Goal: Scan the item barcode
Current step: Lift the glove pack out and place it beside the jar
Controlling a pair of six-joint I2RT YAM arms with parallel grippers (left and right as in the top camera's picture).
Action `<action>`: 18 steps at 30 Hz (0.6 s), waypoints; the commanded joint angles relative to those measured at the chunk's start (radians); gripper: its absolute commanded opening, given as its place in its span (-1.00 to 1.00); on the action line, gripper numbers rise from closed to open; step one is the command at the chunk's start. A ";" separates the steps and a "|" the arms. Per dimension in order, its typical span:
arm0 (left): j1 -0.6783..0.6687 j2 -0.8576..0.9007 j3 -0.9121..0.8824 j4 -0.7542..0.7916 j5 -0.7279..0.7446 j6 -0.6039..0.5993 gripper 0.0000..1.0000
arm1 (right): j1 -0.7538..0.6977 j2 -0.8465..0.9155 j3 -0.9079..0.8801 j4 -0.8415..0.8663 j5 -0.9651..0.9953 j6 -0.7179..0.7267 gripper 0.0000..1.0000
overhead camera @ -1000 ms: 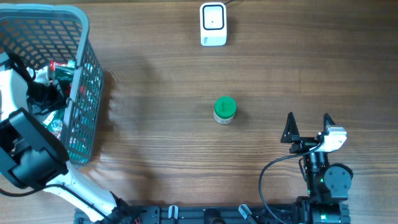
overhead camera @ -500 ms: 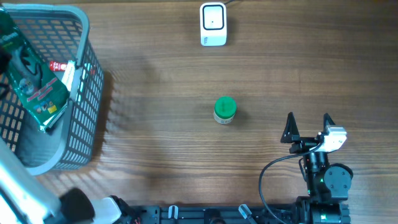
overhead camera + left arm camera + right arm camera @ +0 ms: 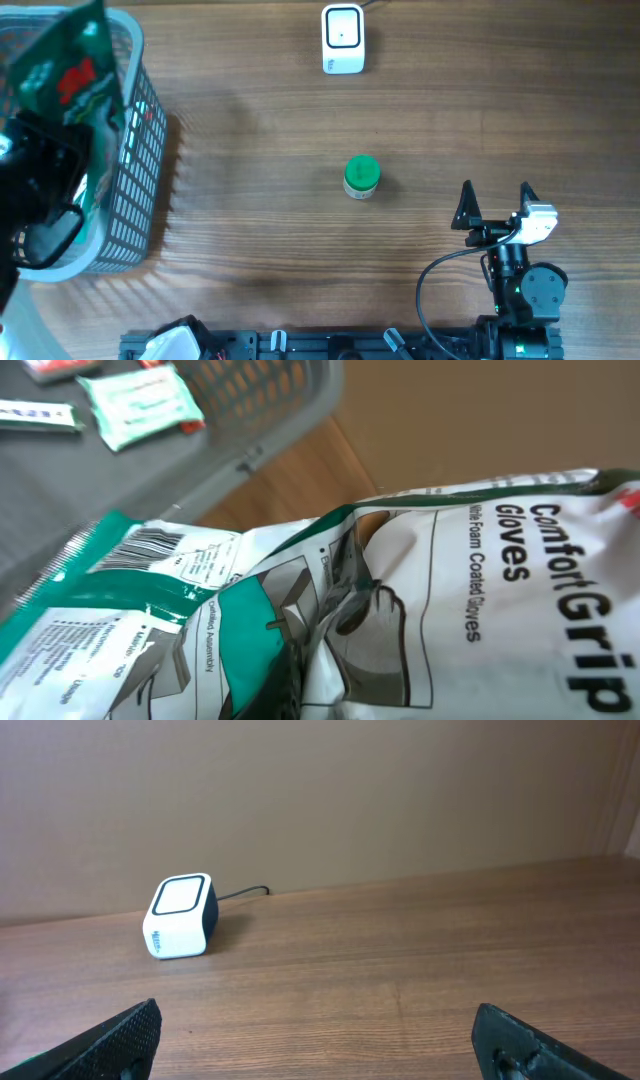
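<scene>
While poised over the basket [image 3: 140,150] with the pack [image 3: 65,75] clamped in the left gripper [image 3: 55,140], the right gripper [image 3: 495,200] idle and wide open, has yet to reach the scanner [image 3: 342,38], well apart, and present the barcode [image 3: 150,547].

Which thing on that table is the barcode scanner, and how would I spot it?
Look across the wooden table to its far edge, near the middle. The scanner sits there alone, well beyond the green-lidded jar. It is the only white, boxy thing, with a dark-rimmed square window and a cable trailing off.
</scene>
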 commanded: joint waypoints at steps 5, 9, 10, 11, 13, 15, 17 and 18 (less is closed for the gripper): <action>-0.125 -0.005 0.004 0.003 0.118 -0.127 -0.92 | -0.004 -0.005 -0.001 0.003 0.010 0.001 1.00; -0.156 -0.003 0.004 -0.010 0.118 -0.193 -0.92 | -0.004 -0.005 -0.001 0.003 0.010 0.002 0.99; -0.168 -0.001 0.004 -0.013 0.117 -0.198 -0.92 | -0.004 -0.005 -0.001 0.003 0.010 0.002 0.99; -0.187 0.004 0.004 -0.017 0.117 -0.198 -0.92 | -0.004 -0.005 -0.001 0.003 0.010 0.002 0.99; -0.231 0.018 0.004 -0.027 0.093 -0.198 -0.92 | -0.004 -0.005 -0.001 0.003 0.010 0.002 0.99; -0.290 0.029 0.000 -0.035 0.002 -0.198 -0.92 | -0.004 -0.005 -0.001 0.003 0.010 0.002 0.99; -0.369 0.033 -0.040 -0.027 -0.076 -0.198 -0.92 | -0.004 -0.005 -0.001 0.003 0.010 0.002 0.99; -0.415 0.034 -0.077 -0.010 -0.104 -0.210 -0.91 | -0.004 -0.005 -0.001 0.003 0.010 0.002 0.99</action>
